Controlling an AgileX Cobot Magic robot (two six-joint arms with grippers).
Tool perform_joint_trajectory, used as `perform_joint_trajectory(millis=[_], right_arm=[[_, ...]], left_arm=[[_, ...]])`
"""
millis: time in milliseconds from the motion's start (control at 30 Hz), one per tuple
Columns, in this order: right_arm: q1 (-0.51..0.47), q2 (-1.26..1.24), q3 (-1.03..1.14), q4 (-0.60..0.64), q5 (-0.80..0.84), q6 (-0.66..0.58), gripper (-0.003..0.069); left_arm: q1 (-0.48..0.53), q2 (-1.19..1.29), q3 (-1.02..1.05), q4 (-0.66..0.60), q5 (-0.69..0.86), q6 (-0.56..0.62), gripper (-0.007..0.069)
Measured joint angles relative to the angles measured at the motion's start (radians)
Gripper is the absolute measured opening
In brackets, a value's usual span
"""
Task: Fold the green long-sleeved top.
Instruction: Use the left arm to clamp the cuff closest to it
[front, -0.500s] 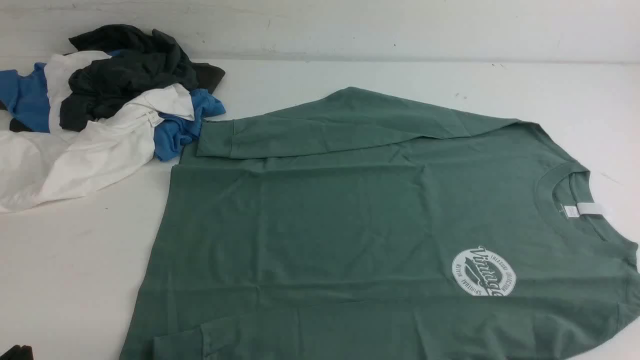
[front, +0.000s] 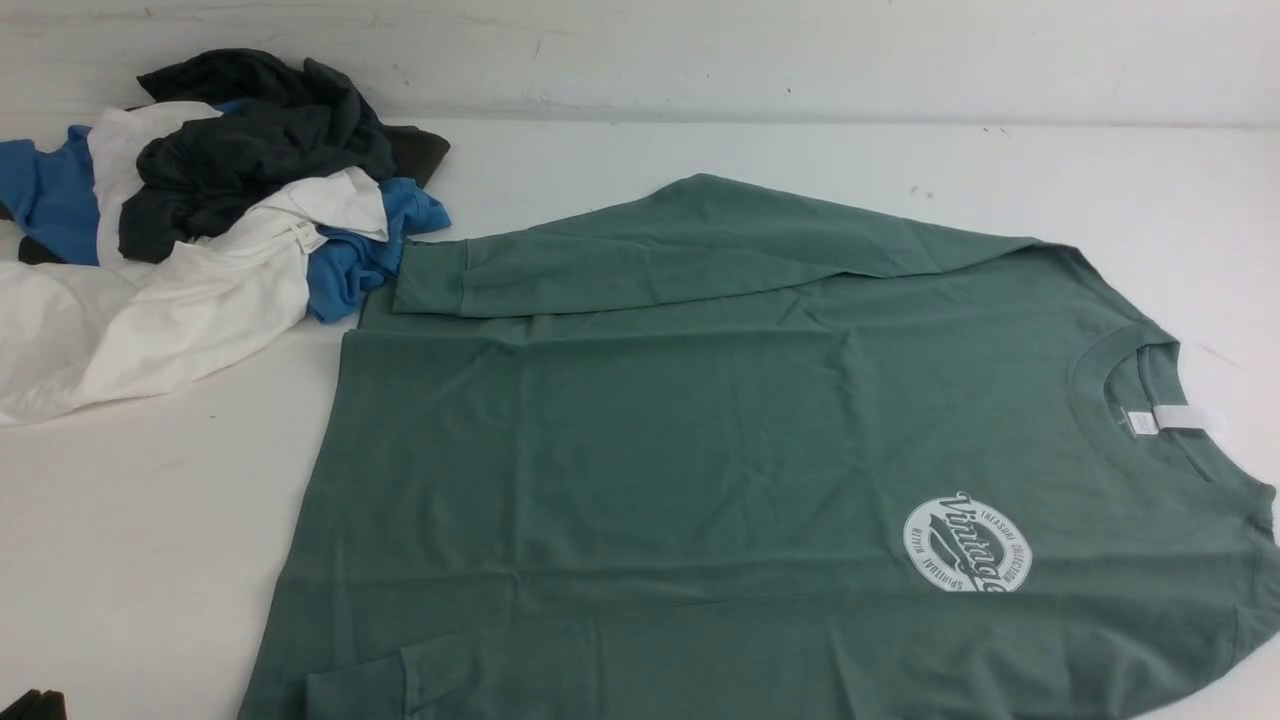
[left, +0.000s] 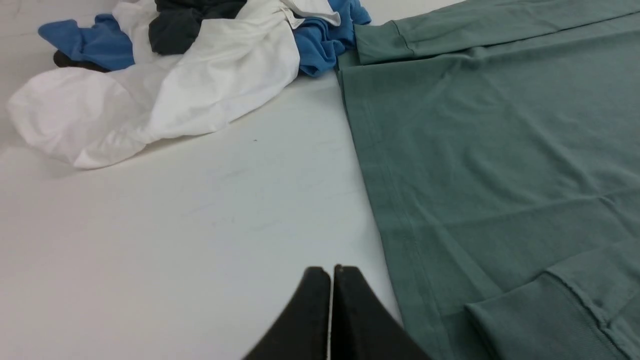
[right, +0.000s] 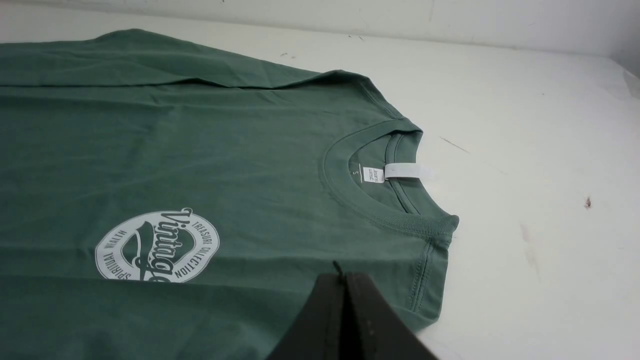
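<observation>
A heap of loose clothes (front: 210, 210) sits in the upper left of the front view, against the wall (front: 700, 50). In it a dark grey garment (front: 250, 140) lies on top, a white one (front: 150, 310) spills towards the lower left, and blue cloth (front: 360, 255) pokes out at its right edge. That blue cloth touches, or very nearly touches, the cuff (front: 430, 280) of the green top (front: 700, 450).

The top lies face up on the white worktop (front: 130, 520), filling the centre and right of the front view. Its hem is to the left and its collar to the right. The upper sleeve (front: 650, 260) is folded in along the body. A second cuff (front: 400, 680) lies across the body at the bottom edge of the frame. The round white logo (front: 967, 543) is at lower right, and the white neck label (front: 1185, 418) is inside the collar.

The left pincer (left: 331, 272) is closed with its black tips pressed together and holds nothing. It points over bare worktop just beside the hem, with the heap well beyond it. The right pincer (right: 342, 275) is also closed and empty. It sits over the shoulder area of the top, between the logo and the shoulder seam, with the collar just ahead. I cannot tell whether it touches the cloth. Nothing stands between either pincer and the top. Of the arms, only these black tips show.
</observation>
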Motion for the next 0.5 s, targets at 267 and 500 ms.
perform_joint_trajectory(millis=[267, 500], right_arm=[[0.000, 0.000, 0.000, 0.000, 0.000, 0.000, -0.0015], [0.000, 0.000, 0.000, 0.000, 0.000, 0.000, -0.0015]], left_arm=[[0.000, 0.000, 0.003, -0.157, -0.157, -0.082, -0.0004], [0.000, 0.000, 0.003, -0.398, -0.287, -0.172, -0.0004]])
